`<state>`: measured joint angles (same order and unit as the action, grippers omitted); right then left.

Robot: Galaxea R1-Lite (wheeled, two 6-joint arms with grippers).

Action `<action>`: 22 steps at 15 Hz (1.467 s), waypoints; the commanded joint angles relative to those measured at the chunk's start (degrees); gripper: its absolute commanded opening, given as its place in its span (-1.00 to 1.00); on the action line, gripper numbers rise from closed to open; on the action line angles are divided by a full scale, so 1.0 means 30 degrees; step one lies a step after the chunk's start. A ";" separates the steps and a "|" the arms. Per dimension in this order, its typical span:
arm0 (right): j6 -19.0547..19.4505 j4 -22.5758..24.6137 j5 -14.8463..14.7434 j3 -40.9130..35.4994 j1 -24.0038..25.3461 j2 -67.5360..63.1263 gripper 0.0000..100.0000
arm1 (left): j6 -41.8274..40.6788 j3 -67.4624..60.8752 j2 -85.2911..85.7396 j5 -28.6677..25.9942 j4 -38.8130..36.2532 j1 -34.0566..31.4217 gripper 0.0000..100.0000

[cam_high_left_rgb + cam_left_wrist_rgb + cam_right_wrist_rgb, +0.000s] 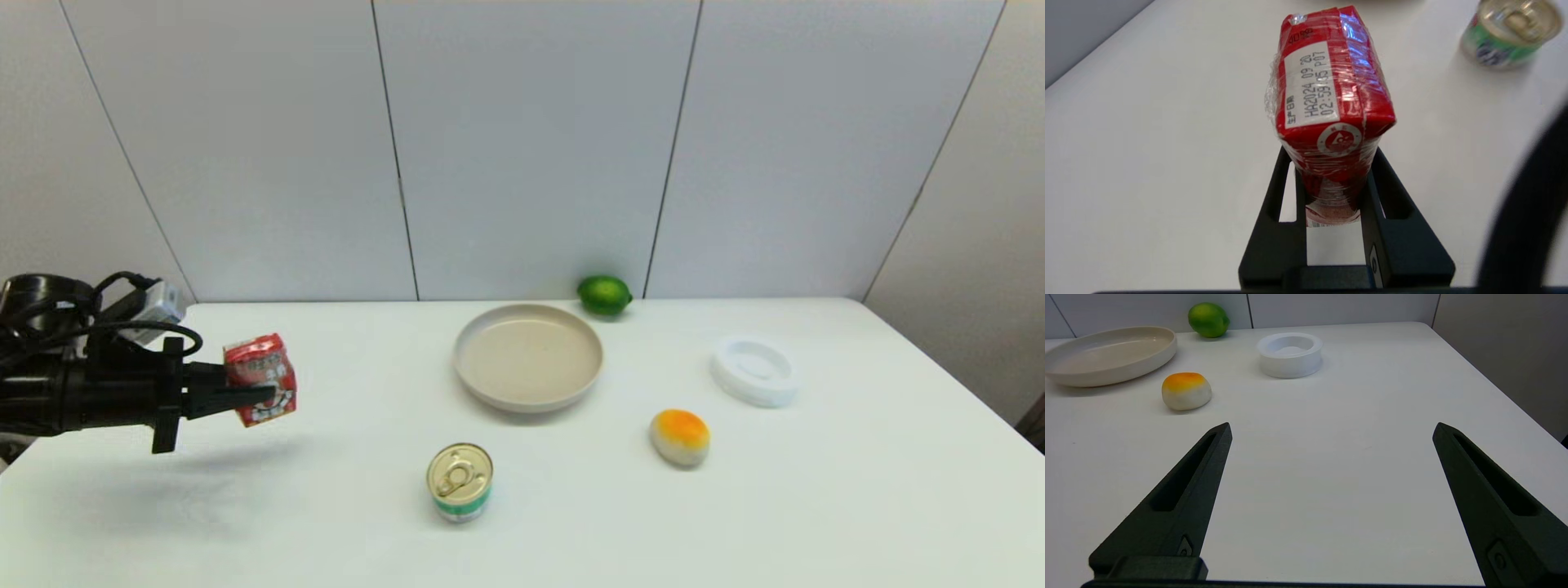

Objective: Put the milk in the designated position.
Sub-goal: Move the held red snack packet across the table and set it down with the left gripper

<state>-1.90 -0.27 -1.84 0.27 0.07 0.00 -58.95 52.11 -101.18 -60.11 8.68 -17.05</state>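
Note:
The milk [261, 379] is a small red carton wrapped in clear film, held in the air above the table's left side, slightly tilted. My left gripper [260, 394] is shut on the milk, its black arm reaching in from the left edge. In the left wrist view the milk [1331, 94] shows its date label, and both fingers [1290, 183] press its lower part. My right gripper [1331, 428] is out of the head view; it hangs open over bare table at the right, nothing between its fingers.
A beige plate [528, 357] sits mid-table at the back, a lime [604, 295] behind it by the wall. A tin can [460, 482] stands in front. An orange-topped bun [680, 437] and a white ring-shaped dish [753, 370] lie to the right.

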 commanded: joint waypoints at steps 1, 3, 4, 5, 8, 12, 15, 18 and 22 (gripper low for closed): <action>-0.0011 -0.0028 -0.0002 -0.0002 0.0005 0.0000 1.00 | 0.8811 -0.1200 0.6891 0.6736 0.0564 0.5538 -1.00; -0.0011 -0.0028 -0.0002 -0.0002 0.0005 -0.0029 1.00 | 1.1770 -0.2459 0.8678 0.9520 0.0095 0.7853 -1.00; -0.0011 0.0002 -0.0002 -0.0002 0.0005 -0.0029 1.00 | 1.2884 -0.3192 0.9440 1.1278 -0.0139 0.9025 -1.00; -0.0011 -0.0028 -0.0002 -0.0002 0.0005 -0.0029 1.00 | 1.4143 -0.3983 1.0231 1.3621 -0.0696 1.0255 -1.00; -0.0011 0.0002 -0.0002 -0.0002 0.0005 -0.0029 1.00 | 1.6311 -0.6297 1.1169 1.6111 -0.3333 1.1661 -1.00; -0.0011 -0.0028 -0.0002 -0.0002 0.0005 0.0000 1.00 | 1.7718 -0.9637 0.9792 1.7020 -1.0569 1.1808 -1.00; -0.0011 0.0002 -0.0002 -0.0002 0.0005 -0.0029 1.00 | 1.9007 -1.1571 0.8386 1.8221 -1.5081 1.3009 -1.00; -0.0011 0.0002 -0.0002 -0.0002 0.0005 0.0000 1.00 | 2.0384 -1.2186 0.7126 2.1151 -1.7190 1.5148 -1.00; -0.0011 -0.0028 -0.0002 -0.0002 0.0005 0.0000 1.00 | 2.1175 -1.2567 0.5925 2.1971 -1.8274 1.6466 -1.00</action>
<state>-1.90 -0.29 -1.84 0.24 0.07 0.00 4.33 15.21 -80.21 5.49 -45.25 30.92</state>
